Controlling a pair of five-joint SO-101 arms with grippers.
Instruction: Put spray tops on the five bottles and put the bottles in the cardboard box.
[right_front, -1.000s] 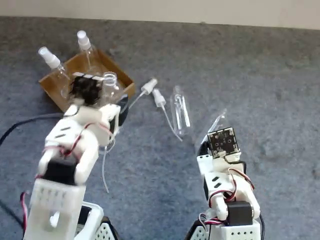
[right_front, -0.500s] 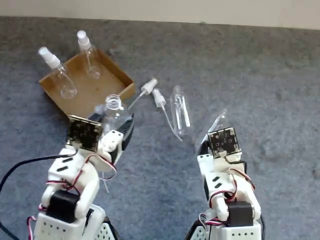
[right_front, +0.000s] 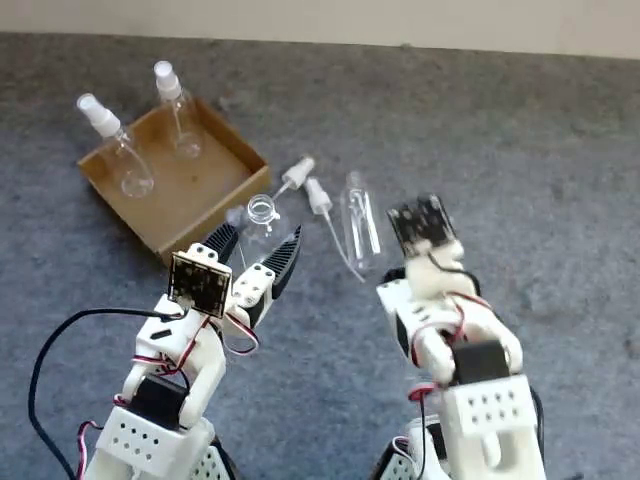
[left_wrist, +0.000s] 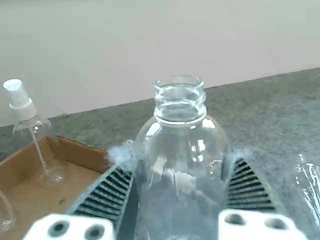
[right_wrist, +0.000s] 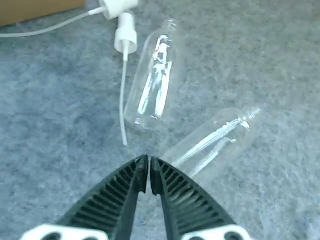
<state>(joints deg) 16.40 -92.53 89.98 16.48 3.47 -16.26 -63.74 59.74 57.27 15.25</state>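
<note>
Done: 2 capped bottles in cardboard box. To do: 3rd bottle, topless, clamped in left gripper; 2 bare bottles lying by right gripper, pinched shut, empty; loose spray tops nearby.

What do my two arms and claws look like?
The left arm and right arm are white plastic with black motors and thin red wires. The left claw and right claw have black ribbed fingers. A black cable leaves the left arm.

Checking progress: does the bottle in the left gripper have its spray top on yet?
Off. The bottle stands upright in the left gripper with a bare, open threaded neck.
</note>
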